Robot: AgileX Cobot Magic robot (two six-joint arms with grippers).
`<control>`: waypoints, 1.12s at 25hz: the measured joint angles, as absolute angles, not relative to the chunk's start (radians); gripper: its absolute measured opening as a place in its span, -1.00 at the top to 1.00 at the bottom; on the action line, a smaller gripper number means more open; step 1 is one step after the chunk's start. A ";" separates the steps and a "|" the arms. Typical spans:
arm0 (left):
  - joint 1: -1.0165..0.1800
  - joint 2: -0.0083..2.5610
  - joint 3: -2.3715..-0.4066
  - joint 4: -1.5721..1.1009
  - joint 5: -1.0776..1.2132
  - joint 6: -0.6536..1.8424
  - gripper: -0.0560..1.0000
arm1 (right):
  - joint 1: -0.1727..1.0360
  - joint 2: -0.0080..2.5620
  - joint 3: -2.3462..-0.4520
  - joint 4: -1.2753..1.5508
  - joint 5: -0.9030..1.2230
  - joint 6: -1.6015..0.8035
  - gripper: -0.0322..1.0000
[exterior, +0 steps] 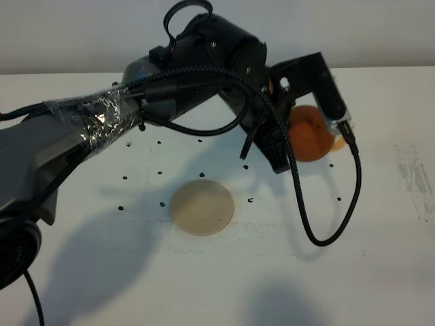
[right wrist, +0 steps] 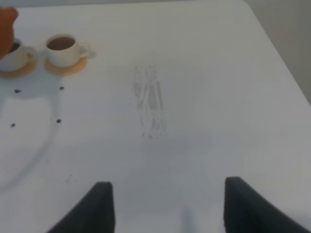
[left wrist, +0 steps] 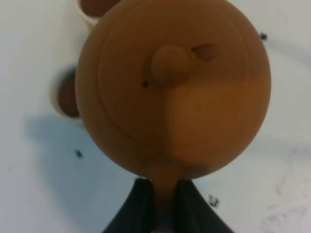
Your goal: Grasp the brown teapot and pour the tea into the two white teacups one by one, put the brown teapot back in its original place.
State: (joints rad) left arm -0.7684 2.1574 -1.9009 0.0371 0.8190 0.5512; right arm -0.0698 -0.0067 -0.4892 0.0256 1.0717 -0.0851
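Observation:
The brown teapot [left wrist: 172, 87] fills the left wrist view, and my left gripper [left wrist: 165, 201] is shut on its loop handle. In the high view the left arm reaches across to the right, carrying the teapot [exterior: 312, 132] above the table. The two white teacups [right wrist: 63, 48] [right wrist: 12, 54] stand on small tan coasters; both show brown tea inside. The teapot's edge [right wrist: 7, 24] hangs over the cup farther from the right gripper. The cups also peek out beside the pot [left wrist: 65, 97] [left wrist: 95, 7]. The round tan coaster [exterior: 202, 207] lies bare. My right gripper [right wrist: 167, 208] is open over bare table.
The white table [exterior: 380, 224] carries small black dot marks [exterior: 160, 172] around the tan coaster and a scuffed grey patch [right wrist: 150, 104] ahead of the right gripper. A black cable [exterior: 326, 231] loops down from the left wrist toward the tabletop.

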 joint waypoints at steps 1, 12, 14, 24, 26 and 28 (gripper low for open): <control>-0.768 2.158 -1.886 0.037 0.818 0.537 0.73 | -0.070 -0.007 -0.489 0.026 1.072 -0.085 -0.06; -0.768 2.231 -1.863 -0.043 0.721 0.465 0.73 | -0.070 -0.007 -0.489 0.026 1.072 -0.085 -0.06; -0.768 2.244 -1.863 -0.056 0.715 0.464 0.73 | -0.070 -0.007 -0.489 0.026 1.072 -0.085 -0.06; -0.768 2.294 -1.863 -0.065 0.684 0.464 0.73 | -0.070 -0.007 -0.489 0.026 1.072 -0.085 -0.06; -0.768 2.304 -1.863 -0.067 0.684 0.464 0.73 | -0.070 -0.007 -0.489 0.026 1.072 -0.085 -0.06; -0.768 2.315 -1.863 -0.067 0.685 0.464 0.73 | -0.070 -0.007 -0.489 0.026 1.072 -0.085 -0.06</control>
